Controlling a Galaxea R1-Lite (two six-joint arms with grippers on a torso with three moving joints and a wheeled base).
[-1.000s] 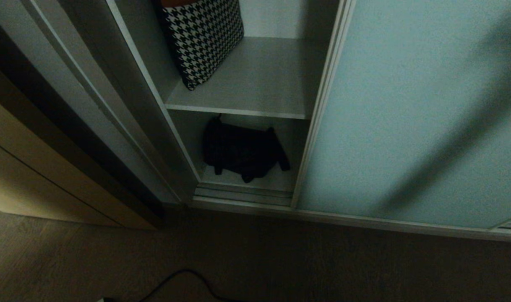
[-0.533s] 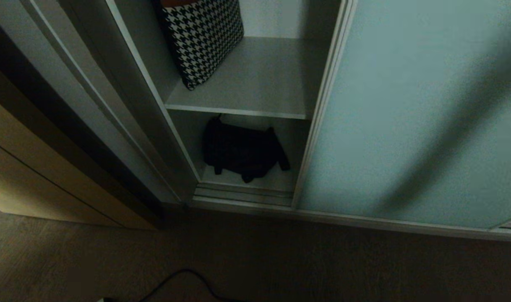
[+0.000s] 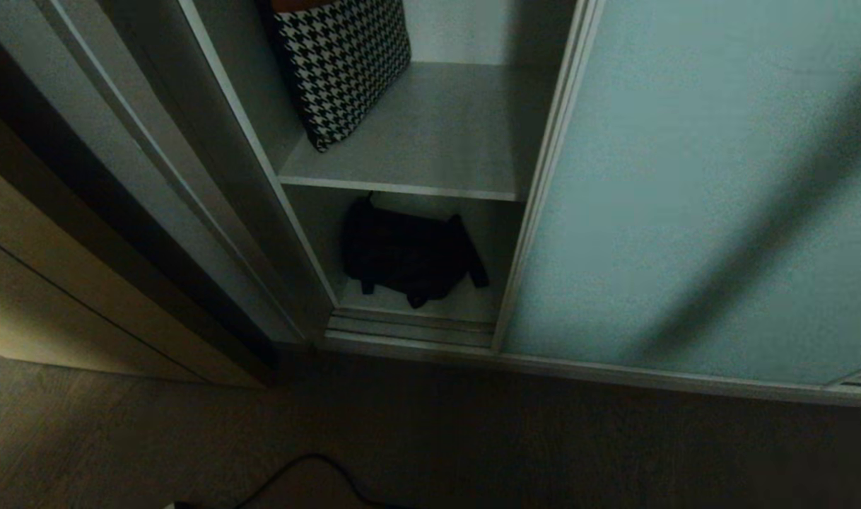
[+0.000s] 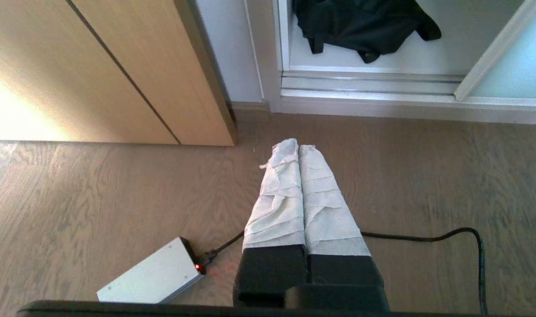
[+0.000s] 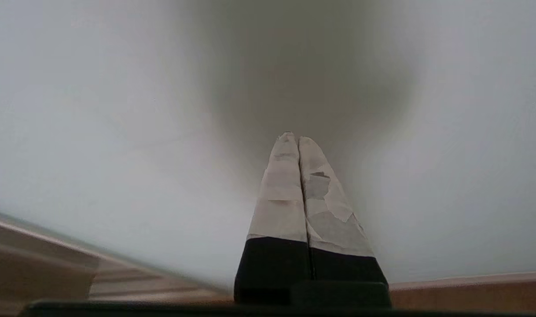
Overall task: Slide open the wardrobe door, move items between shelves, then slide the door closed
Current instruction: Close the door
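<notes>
Wardrobe door (image 3: 692,191) slid aside to my right, the shelves bared, my claws both empty.

From my head: a houndstooth cloth (image 3: 342,67) leans on the upper shelf (image 3: 430,141); a black fabric piece (image 3: 406,254) lies on the lower shelf (image 3: 466,304), behind the floor track (image 3: 409,329). Off my left wrist: the left claw (image 4: 299,147) is closed on nothing, hanging over the wooden floor (image 4: 96,189) near a cable (image 4: 426,237) and a small grey box (image 4: 151,277). Off my right wrist: the right claw (image 5: 296,138) is closed too, close before the frosted glass. I judge the moving step is next; the right claw must swing to the gap, open, and reach the black piece.
</notes>
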